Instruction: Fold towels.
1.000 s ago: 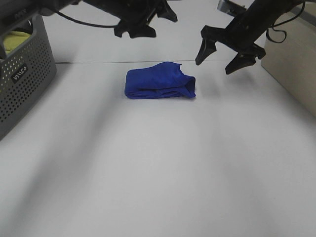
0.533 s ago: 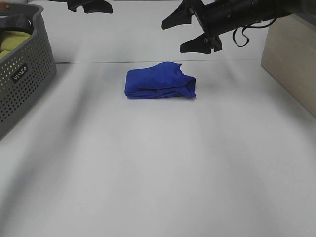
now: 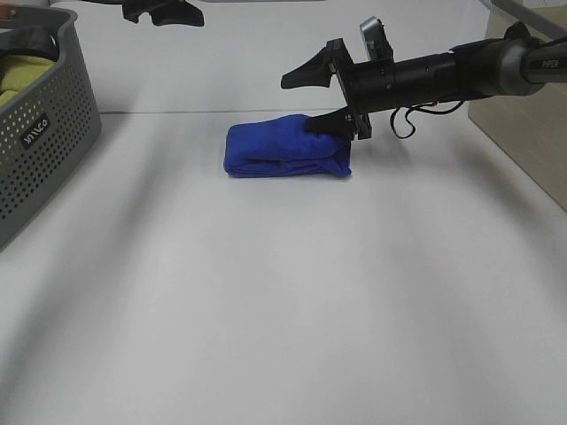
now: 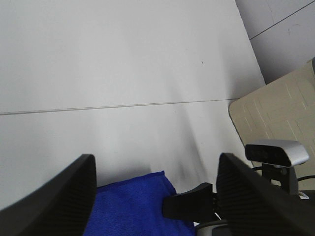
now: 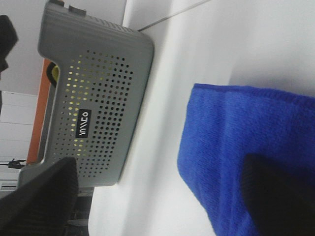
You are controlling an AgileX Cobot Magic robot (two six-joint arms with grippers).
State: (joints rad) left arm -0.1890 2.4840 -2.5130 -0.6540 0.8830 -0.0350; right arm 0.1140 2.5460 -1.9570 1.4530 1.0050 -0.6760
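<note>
A royal-blue towel (image 3: 283, 148) lies folded into a small bundle at the middle back of the white table. My right gripper (image 3: 314, 100) reaches in level from the right, open, its lower finger (image 3: 324, 124) resting at the towel's upper right end and its upper finger held above it. In the right wrist view the towel (image 5: 231, 132) fills the space beside one dark finger (image 5: 280, 196). My left gripper (image 3: 164, 11) hangs high at the back left, open and empty. The left wrist view shows a corner of the towel (image 4: 138, 206) far below the open fingers.
A grey perforated basket (image 3: 44, 133) stands at the left edge with a yellow-green cloth (image 3: 16, 78) inside. A beige box (image 3: 532, 133) stands at the right edge. The basket (image 5: 93, 98) also shows beyond the towel in the right wrist view.
The right gripper has swung from pointing down to lying level, moving in to the towel's right end. The left gripper rose and withdrew to the back left.
</note>
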